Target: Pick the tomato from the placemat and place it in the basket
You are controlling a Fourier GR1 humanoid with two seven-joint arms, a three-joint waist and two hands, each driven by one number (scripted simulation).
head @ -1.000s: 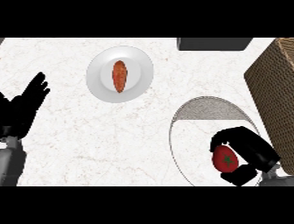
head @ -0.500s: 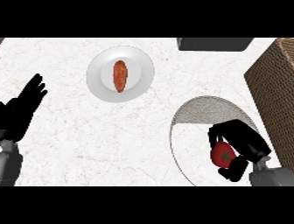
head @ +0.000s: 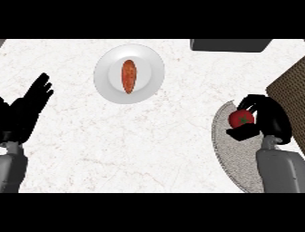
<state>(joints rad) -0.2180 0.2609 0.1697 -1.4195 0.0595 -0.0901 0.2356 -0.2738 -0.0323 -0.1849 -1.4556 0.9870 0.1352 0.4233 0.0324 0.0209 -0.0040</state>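
We see the right hand (head: pixel 268 118) curled round the tomato (head: pixel 241 118), above the grey placemat (head: pixel 230 152) and just beside the wicker basket (head: pixel 304 97). The left hand (head: pixel 17 112) rests open at the left edge, fingers up. A plate (head: pixel 112 72) bears an orange food item (head: pixel 128 76).

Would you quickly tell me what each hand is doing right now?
Left hand: open, resting, holding nothing.
Right hand: shut on the round red tomato.
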